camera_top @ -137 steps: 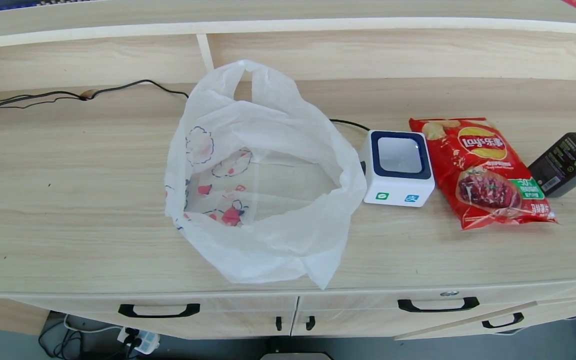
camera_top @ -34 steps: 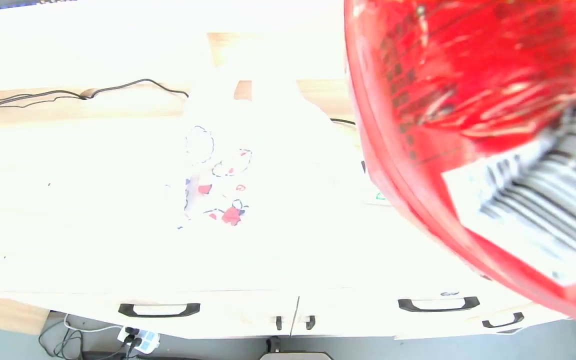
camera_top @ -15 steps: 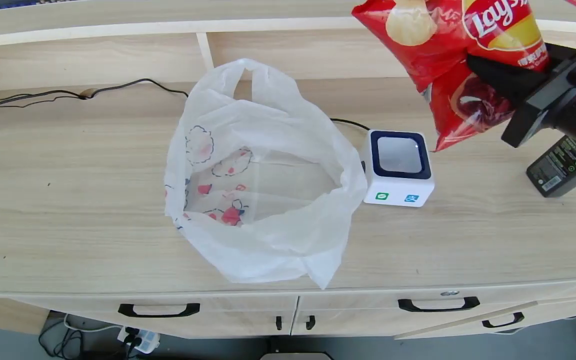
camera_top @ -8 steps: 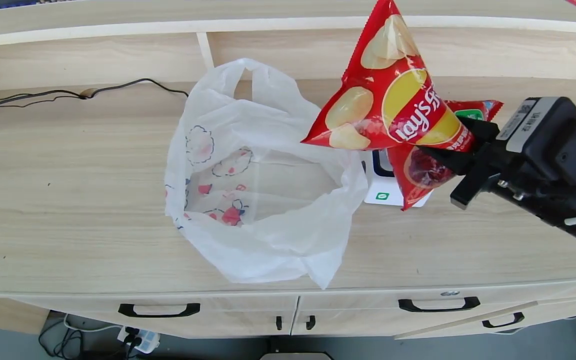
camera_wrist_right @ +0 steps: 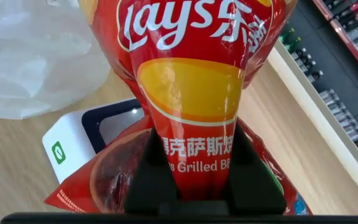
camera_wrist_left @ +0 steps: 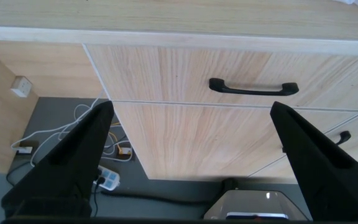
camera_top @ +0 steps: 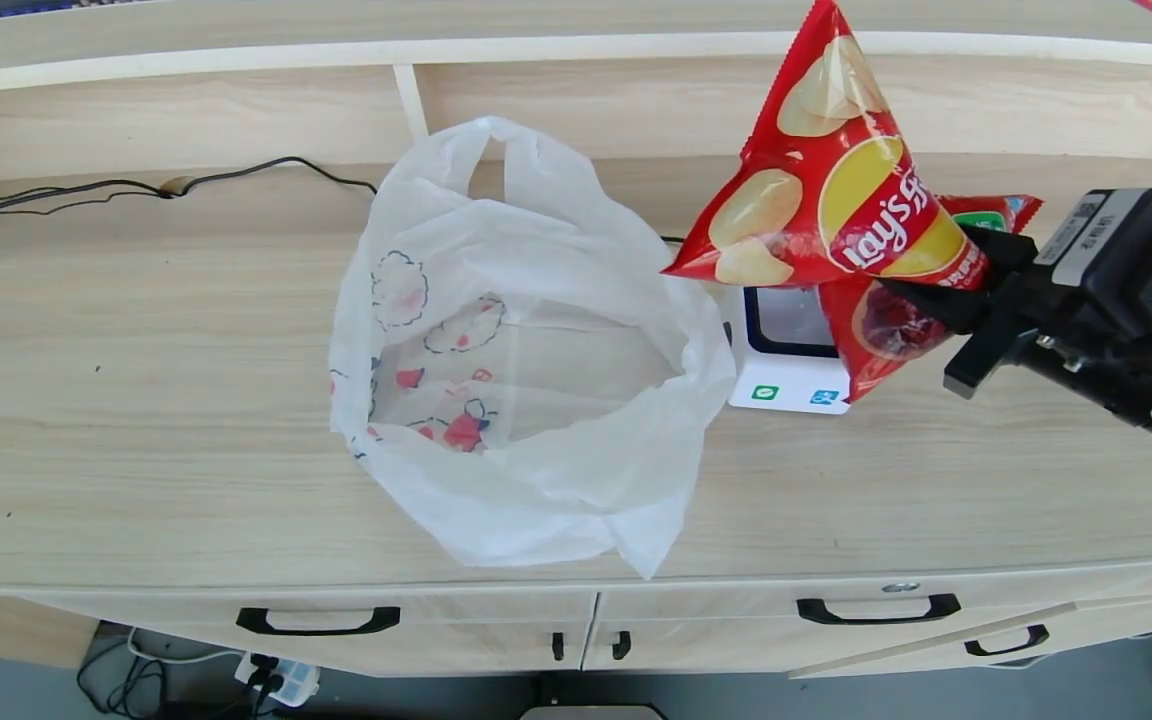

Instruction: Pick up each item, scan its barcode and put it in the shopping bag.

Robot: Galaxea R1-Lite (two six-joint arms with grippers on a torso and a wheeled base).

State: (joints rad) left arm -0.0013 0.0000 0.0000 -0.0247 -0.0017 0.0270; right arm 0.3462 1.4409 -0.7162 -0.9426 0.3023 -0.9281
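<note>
the red foil chip bag [camera_top: 829, 190] is hanging clamped in the right gripper [camera_top: 946, 278], long axis tilting upward, its lower corner hovering over the white box scanner [camera_top: 786, 385]. the white plastic shopping bag [camera_top: 536, 470] is gaping just leftward. the left gripper [camera_wrist_left: 188, 112] is spreading wide by the wooden drawers [camera_wrist_left: 229, 137].

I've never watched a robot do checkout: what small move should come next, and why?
Probably ease the chip bag down toward the scanner. The right gripper pinches it above the scanner's window, printed front facing up, so its back likely faces the glass; the shopping bag stands open beside it.
</note>
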